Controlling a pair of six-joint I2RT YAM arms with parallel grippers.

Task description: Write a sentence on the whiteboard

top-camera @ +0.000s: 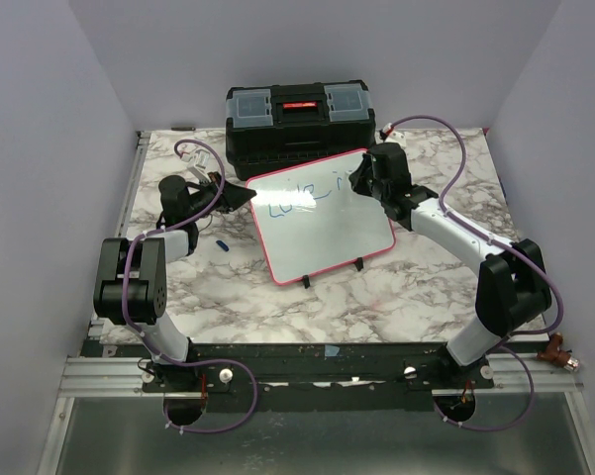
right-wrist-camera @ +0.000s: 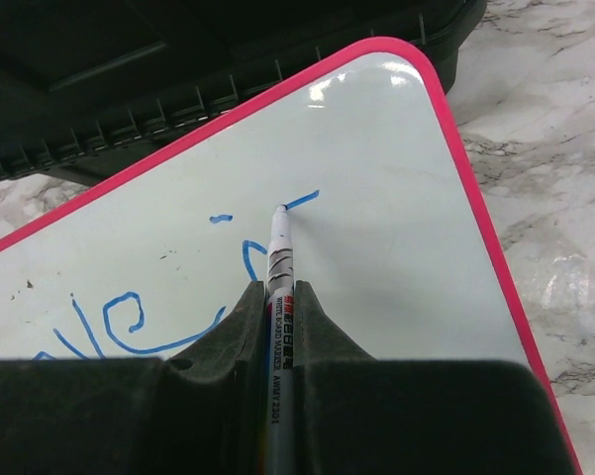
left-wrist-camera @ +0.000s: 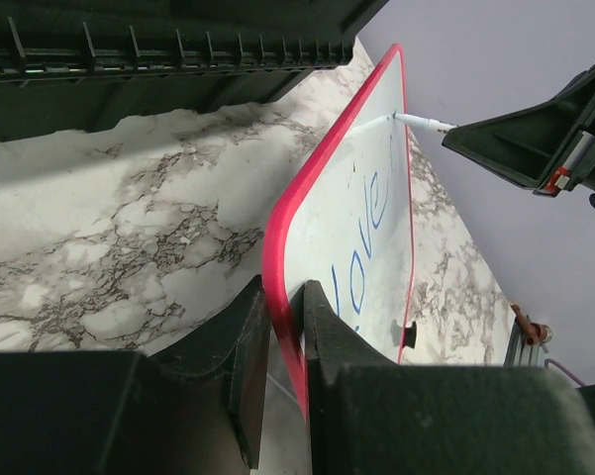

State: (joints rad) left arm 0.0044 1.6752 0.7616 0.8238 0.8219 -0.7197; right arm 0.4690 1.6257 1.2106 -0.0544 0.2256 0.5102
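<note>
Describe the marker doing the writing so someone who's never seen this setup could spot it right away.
Find the black toolbox at the far edge of the table; the pink-framed whiteboard sits in front of it. At the board's far right corner, the right gripper clamps a slim white marker, tip at the blue writing. Nothing else there is pen-shaped; the left gripper holds only the frame.

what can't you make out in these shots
- Writing, top view: too small and faint to read past "Love".
- Writing's lower strokes, right wrist view: hidden behind the right tool gripping the marker.
- Board face, left wrist view: seen nearly edge-on; left tool covers its near corner.
- Blue bit by left arm, top view: too small to identify.
</note>
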